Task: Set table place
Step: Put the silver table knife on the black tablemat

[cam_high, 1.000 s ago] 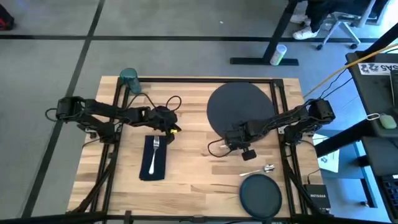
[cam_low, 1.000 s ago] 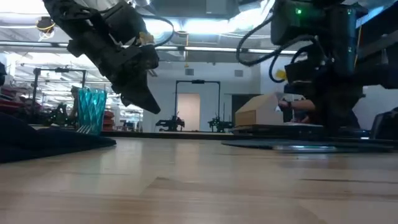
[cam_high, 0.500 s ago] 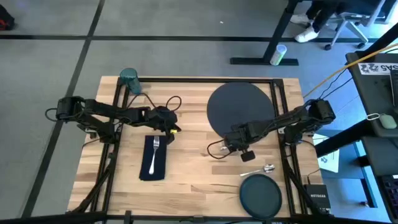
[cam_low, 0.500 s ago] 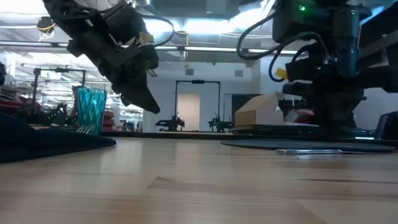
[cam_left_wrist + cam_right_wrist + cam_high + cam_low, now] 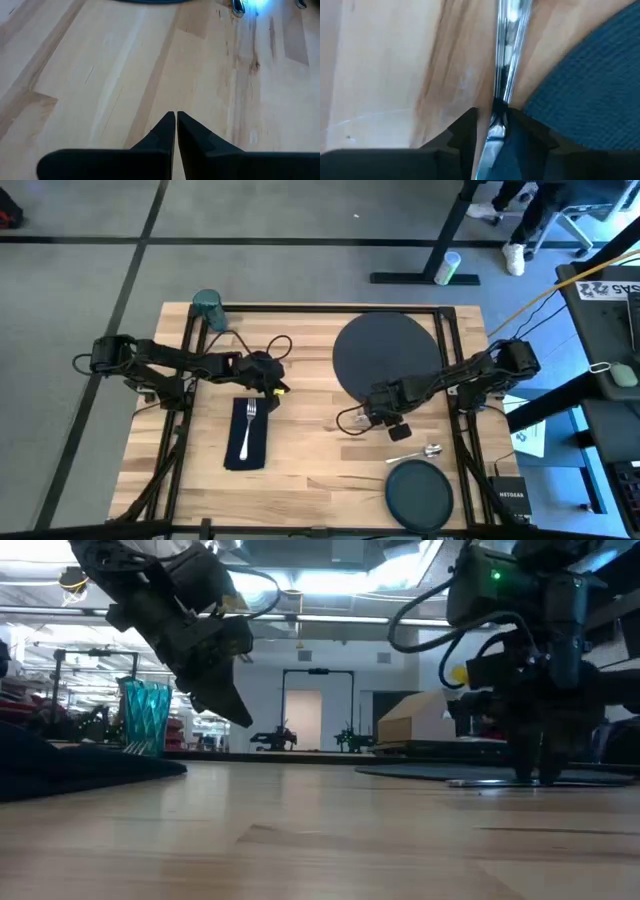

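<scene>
Steel, thin and shiny, the knife [image 5: 509, 45] lies flat on the wooden table [image 5: 320, 460], touching the near edge of the large grey placemat [image 5: 385, 350]. Our right gripper [image 5: 491, 122] is down over it, fingers pinched onto the blade. We judge it light, stiff and slippery, best gripped across its narrow width. Our left gripper [image 5: 175, 122], fingers together and empty, hovers beside that placemat, just to the right of the napkin [image 5: 247, 435] and fork [image 5: 248, 425].

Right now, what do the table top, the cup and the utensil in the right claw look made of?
Table: pale wood strips, matte grain. Cup: translucent teal, ribbed, glass or plastic. Utensil between the right claw fingers: polished metal, mirror-bright.
</scene>
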Controlling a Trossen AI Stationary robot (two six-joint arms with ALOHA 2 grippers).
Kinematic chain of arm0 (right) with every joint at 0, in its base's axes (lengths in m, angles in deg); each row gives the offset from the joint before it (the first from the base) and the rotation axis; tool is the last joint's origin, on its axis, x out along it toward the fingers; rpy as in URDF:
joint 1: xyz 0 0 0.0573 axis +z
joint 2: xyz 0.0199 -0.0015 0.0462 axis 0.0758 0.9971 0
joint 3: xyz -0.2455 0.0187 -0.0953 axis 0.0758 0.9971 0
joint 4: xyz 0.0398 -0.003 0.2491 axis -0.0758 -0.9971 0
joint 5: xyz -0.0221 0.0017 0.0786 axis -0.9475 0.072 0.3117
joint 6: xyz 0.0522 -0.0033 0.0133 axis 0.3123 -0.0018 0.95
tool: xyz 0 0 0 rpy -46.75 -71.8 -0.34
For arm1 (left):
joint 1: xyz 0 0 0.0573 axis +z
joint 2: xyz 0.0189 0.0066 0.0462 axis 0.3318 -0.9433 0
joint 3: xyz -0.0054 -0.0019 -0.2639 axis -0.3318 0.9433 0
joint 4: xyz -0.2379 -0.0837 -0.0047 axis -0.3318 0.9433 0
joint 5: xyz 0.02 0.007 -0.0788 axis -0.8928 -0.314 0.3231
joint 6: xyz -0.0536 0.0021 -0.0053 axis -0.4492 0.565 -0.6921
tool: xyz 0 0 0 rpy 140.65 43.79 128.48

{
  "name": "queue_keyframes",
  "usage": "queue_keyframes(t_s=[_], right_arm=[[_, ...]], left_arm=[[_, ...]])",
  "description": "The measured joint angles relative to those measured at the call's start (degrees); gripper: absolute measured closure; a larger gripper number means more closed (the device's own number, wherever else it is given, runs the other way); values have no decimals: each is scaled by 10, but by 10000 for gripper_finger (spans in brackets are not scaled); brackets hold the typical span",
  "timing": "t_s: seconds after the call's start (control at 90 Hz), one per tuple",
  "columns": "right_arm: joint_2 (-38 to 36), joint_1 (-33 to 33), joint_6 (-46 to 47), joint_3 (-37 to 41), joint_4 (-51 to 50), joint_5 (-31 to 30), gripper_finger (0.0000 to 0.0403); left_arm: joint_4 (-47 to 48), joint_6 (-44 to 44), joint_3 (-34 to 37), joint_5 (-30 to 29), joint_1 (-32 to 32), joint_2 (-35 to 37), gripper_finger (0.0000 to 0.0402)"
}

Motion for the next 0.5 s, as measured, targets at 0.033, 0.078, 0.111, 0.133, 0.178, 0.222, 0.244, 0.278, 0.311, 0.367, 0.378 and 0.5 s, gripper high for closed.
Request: queue_keyframes(t_s=[0.033,0.078,0.111,0.133,0.178,0.222,0.244,0.278,0.311,0.367,0.378,0.5], right_arm=[[0,0,2,2,4,1,300],[0,0,5,3,11,5,300],[0,0,7,3,18,13,300],[0,0,7,4,24,20,300],[1,-1,9,4,38,34,300],[1,0,12,4,53,40,302],[1,0,12,4,61,43,304],[2,1,13,4,75,50,309],[3,1,13,4,87,57,316],[6,1,13,4,97,62,333],[7,1,13,4,100,64,336],[21,1,-4,3,153,88,380]], left_arm=[[0,0,0,0,0,0,401],[-1,0,0,0,0,0,401],[-1,0,0,0,0,0,401],[-1,0,0,0,0,0,401],[-1,-1,0,0,0,0,401],[-1,-1,0,0,0,0,401],[-1,-1,0,0,0,0,401],[-1,-1,0,0,0,0,401],[-1,-2,0,0,0,0,401],[-1,-2,0,0,0,0,401],[-1,-2,0,0,0,0,401],[-2,-3,0,0,-2,0,401]])
